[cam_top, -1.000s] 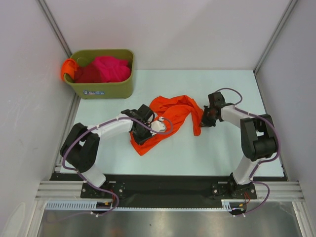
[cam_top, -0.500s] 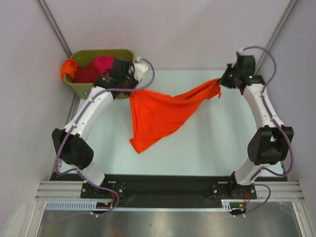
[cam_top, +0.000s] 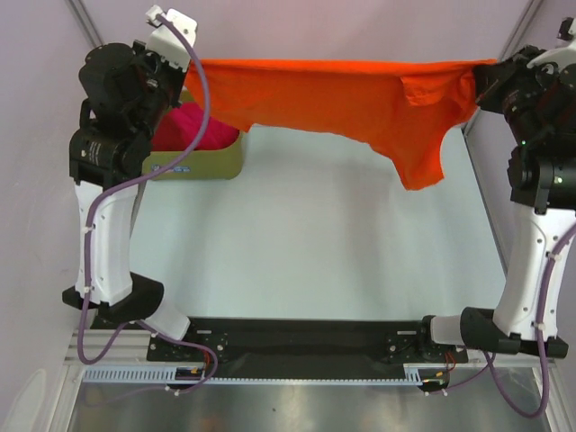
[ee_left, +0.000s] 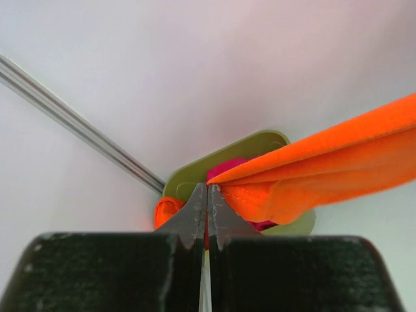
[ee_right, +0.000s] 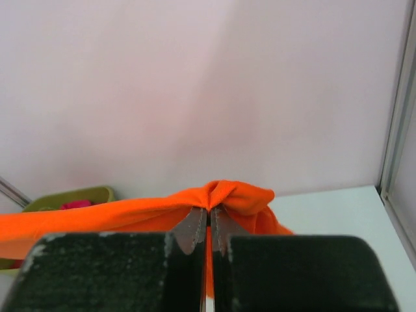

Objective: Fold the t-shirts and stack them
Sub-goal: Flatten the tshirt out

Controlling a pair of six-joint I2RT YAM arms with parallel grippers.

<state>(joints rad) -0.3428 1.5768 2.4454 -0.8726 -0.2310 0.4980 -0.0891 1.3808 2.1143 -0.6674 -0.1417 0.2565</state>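
A bright orange t-shirt [cam_top: 360,94] hangs stretched in the air between my two grippers, high over the far half of the table. My left gripper [cam_top: 191,65] is shut on its left end, above the olive-green bin [cam_top: 202,162]. In the left wrist view the cloth [ee_left: 312,169] runs off to the right from the closed left gripper [ee_left: 208,188]. My right gripper [cam_top: 481,76] is shut on the right end, and a sleeve part [cam_top: 423,153] droops below it. In the right wrist view bunched cloth [ee_right: 227,195] sits at the tips of the right gripper [ee_right: 210,209]. A magenta-pink shirt [cam_top: 193,126] lies in the bin.
The bin stands at the table's far left, partly hidden by my left arm [cam_top: 112,207]. Another orange cloth [ee_left: 166,211] hangs on the bin's rim in the left wrist view. Grey walls with metal rails [cam_top: 94,36] close in both sides. The pale table [cam_top: 315,243] lies below.
Both arms rose and spread apart with the orange shirt. It went from a crumpled heap on the table to a taut span lifted off the table.
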